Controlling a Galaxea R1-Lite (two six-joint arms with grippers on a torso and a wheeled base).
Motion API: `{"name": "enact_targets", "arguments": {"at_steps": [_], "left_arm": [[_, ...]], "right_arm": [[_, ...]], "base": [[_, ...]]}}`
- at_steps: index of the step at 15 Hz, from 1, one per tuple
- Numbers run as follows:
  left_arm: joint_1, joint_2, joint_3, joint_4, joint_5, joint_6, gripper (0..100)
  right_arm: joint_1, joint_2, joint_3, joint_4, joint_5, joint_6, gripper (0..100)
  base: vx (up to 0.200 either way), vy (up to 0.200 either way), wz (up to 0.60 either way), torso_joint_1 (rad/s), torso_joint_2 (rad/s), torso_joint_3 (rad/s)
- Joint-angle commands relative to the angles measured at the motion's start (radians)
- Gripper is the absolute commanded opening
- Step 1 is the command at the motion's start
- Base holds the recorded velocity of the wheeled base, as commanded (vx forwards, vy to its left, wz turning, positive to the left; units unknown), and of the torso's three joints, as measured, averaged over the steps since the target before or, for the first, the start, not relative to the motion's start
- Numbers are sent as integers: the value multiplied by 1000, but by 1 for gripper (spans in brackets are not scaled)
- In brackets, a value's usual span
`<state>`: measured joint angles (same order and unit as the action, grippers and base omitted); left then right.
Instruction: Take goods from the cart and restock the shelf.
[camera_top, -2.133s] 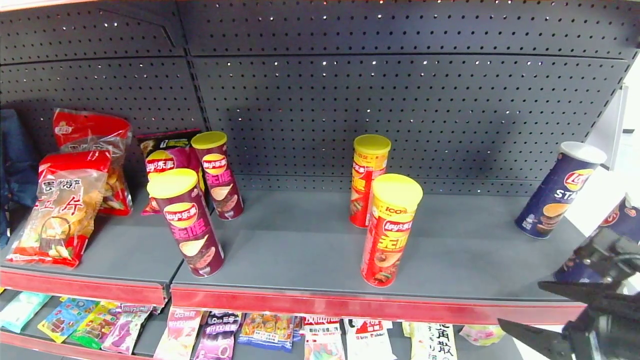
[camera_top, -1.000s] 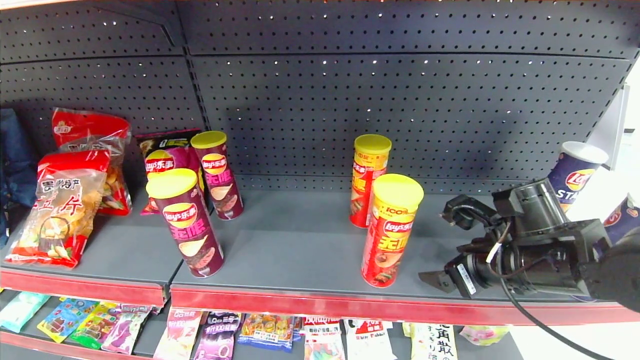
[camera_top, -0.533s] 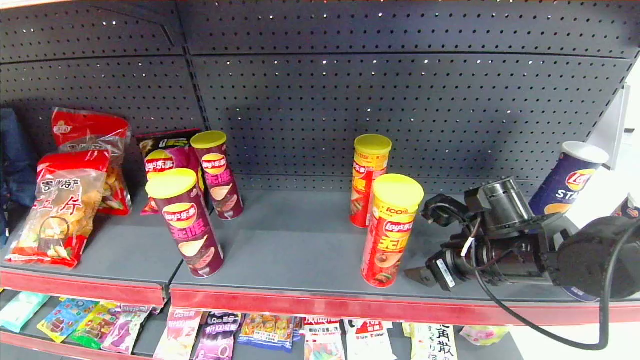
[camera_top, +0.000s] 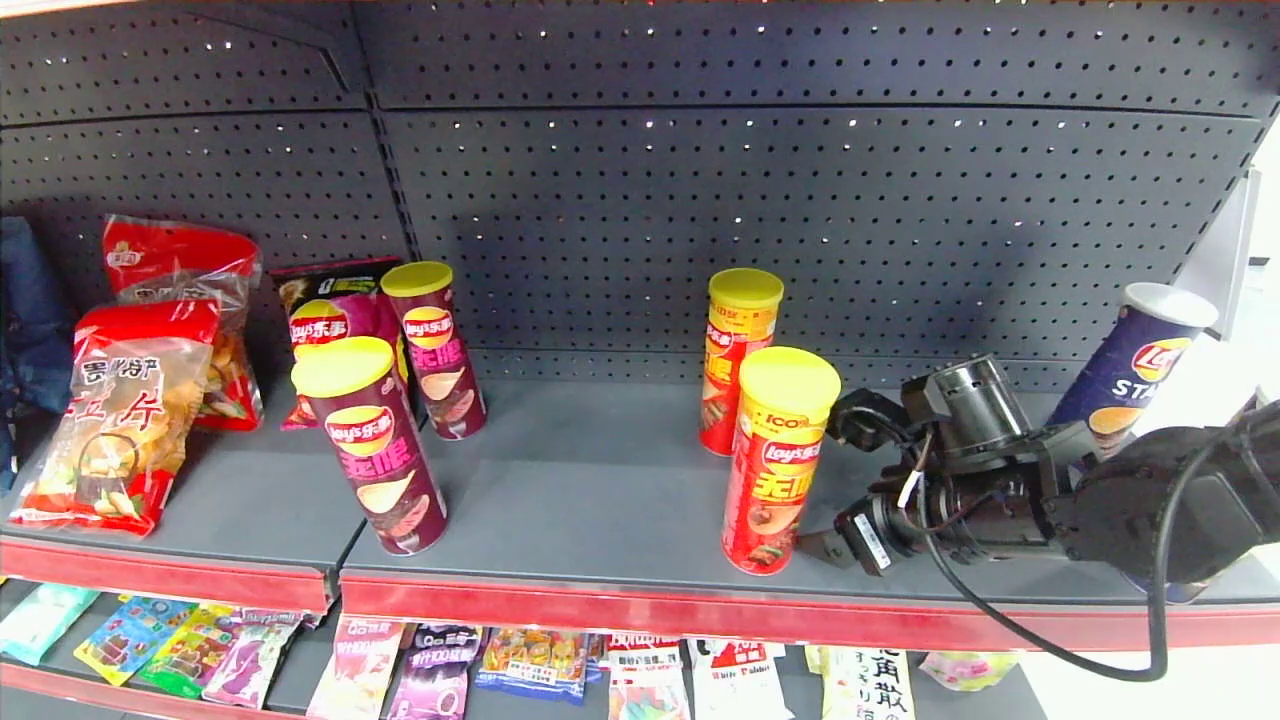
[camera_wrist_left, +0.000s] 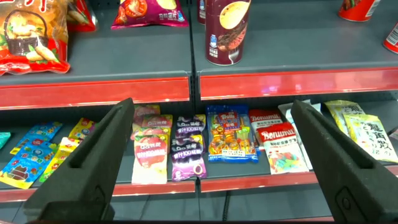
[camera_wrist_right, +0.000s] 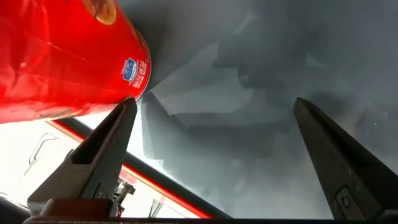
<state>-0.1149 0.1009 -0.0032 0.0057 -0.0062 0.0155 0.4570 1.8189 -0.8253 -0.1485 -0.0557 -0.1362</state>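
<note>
Two red chip cans with yellow lids stand mid-shelf, one in front (camera_top: 775, 470) and one behind (camera_top: 737, 355). My right gripper (camera_top: 828, 542) lies low over the grey shelf (camera_top: 600, 500), just right of the front red can's base. In the right wrist view that can (camera_wrist_right: 62, 56) sits outside the open gripper (camera_wrist_right: 216, 102), and one fingertip (camera_wrist_right: 124, 115) is at its bottom rim. My left gripper (camera_wrist_left: 212, 106) hangs open and holds nothing, in front of the shelf's red front edge (camera_wrist_left: 186, 87).
Two maroon cans (camera_top: 375, 450) (camera_top: 437, 345) and red snack bags (camera_top: 125, 420) fill the shelf's left part. A blue can (camera_top: 1135, 375) stands at the far right. Pegboard (camera_top: 800, 220) backs the shelf. Small packets (camera_wrist_left: 233, 134) line the lower shelf.
My right arm moved down from the lower right corner and travelled left along the shelf to the front red can. That can's lid has shifted slightly left.
</note>
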Motion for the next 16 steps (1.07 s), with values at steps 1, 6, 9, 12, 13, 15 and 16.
{"name": "enact_targets", "arguments": {"at_steps": [1, 6, 9, 12, 13, 15, 16], "left_arm": [[0, 2, 0, 0, 0, 0, 100], [0, 2, 0, 0, 0, 0, 100], [0, 2, 0, 0, 0, 0, 100], [0, 2, 0, 0, 0, 0, 100], [0, 2, 0, 0, 0, 0, 100], [0, 2, 0, 0, 0, 0, 100], [0, 2, 0, 0, 0, 0, 100]], "right_arm": [[2, 8, -8, 0, 1, 0, 100], [3, 10, -14, 0, -3, 0, 100], [12, 7, -15, 0, -4, -2, 100], [23, 2, -14, 0, -4, 1, 100], [28, 0, -14, 0, -6, 9, 100], [34, 0, -11, 0, -10, 15, 100], [35, 0, -9, 0, -13, 20, 100]], "base": [[0, 0, 0, 0, 0, 0], [0, 0, 0, 0, 0, 0], [0, 0, 0, 0, 0, 0], [0, 0, 0, 0, 0, 0], [0, 0, 0, 0, 0, 0], [0, 0, 0, 0, 0, 0], [0, 0, 0, 0, 0, 0]]}}
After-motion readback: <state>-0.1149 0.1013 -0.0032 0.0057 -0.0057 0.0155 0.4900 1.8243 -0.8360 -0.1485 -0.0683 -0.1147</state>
